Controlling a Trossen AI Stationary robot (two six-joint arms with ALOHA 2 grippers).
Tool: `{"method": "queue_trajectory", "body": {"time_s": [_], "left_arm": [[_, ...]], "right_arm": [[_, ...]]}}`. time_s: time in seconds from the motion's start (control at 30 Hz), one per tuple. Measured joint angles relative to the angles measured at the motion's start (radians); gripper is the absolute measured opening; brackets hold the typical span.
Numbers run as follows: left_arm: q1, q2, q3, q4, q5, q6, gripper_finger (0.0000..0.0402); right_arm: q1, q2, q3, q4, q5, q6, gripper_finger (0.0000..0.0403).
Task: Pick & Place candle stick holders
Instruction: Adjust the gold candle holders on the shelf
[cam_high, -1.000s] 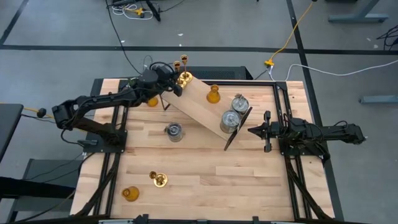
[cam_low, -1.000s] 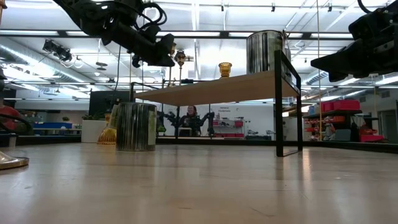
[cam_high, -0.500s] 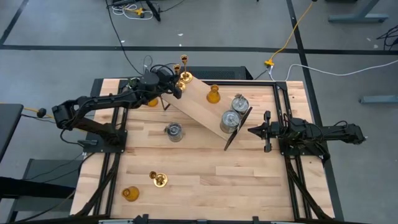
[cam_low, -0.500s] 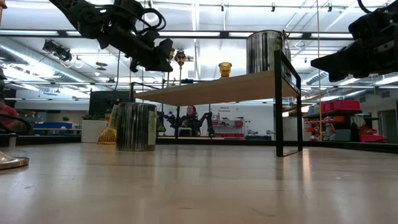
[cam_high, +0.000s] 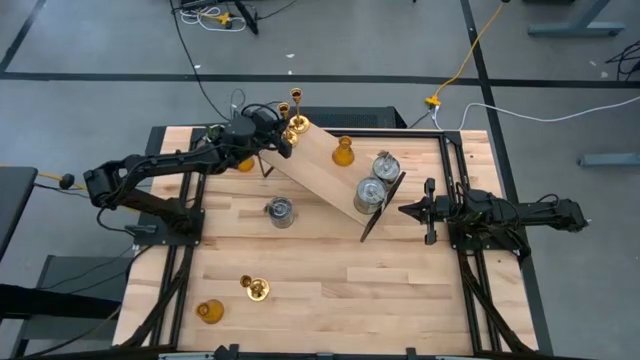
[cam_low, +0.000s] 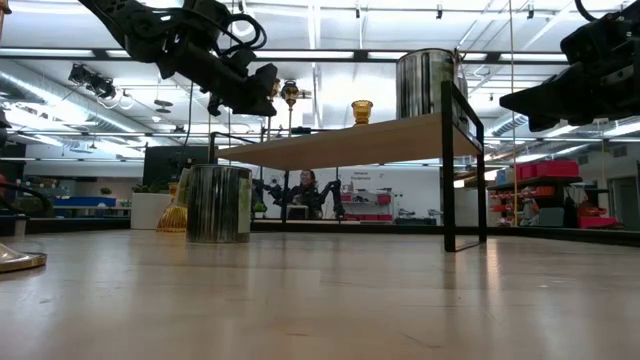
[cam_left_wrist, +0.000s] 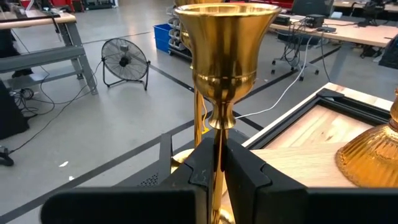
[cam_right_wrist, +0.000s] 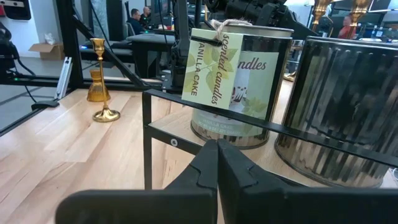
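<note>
A tilted wooden shelf (cam_high: 325, 165) on a black frame carries two brass sticks (cam_high: 297, 124) at its far-left end. It also carries an amber glass holder (cam_high: 343, 152) and two silver cylinders (cam_high: 386, 165) (cam_high: 370, 192). My left gripper (cam_high: 288, 138) is shut on one brass stick (cam_left_wrist: 224, 50); the second brass stick (cam_left_wrist: 200, 118) stands behind it. On the table stand a silver cylinder (cam_high: 281, 211), a brass stick (cam_high: 255, 289) and two amber holders (cam_high: 208, 311) (cam_high: 243, 161). My right gripper (cam_high: 402, 210) is shut and empty beside the shelf's right end. My left gripper pinches the brass stick's thin stem (cam_left_wrist: 216, 140), below the cup, between its two fingers. The fingers come roughly level from the table's left side and lie across the stem. The stick is upright over the shelf's far-left end; its base is partly hidden by the fingers.
The shelf's black frame legs (cam_low: 447, 165) stand mid-table. A labelled candle tin (cam_right_wrist: 239, 81) faces my right gripper. Black rails (cam_high: 185, 260) run along both table sides. Bare tabletop lies toward the near edge (cam_high: 350, 300). People sit in the room beyond (cam_low: 305, 190).
My left gripper has sunk a little at the shelf's far-left end, still shut on the brass stick, and has then kept still.
</note>
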Motion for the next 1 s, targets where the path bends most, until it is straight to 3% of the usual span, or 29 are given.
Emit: {"method": "queue_trajectory", "body": {"time_s": [0.63,1.0], "left_arm": [[-0.002,0.000,-0.001,-0.055,-0.003,0.000,0.0068],[-0.002,0.000,-0.001,-0.048,0.000,0.000,0.0150]], "right_arm": [[0.000,0.000,0.000,0.000,0.000,0.000,0.0003],[0.000,0.000,0.000,0.000,0.000,0.000,0.0003]]}}
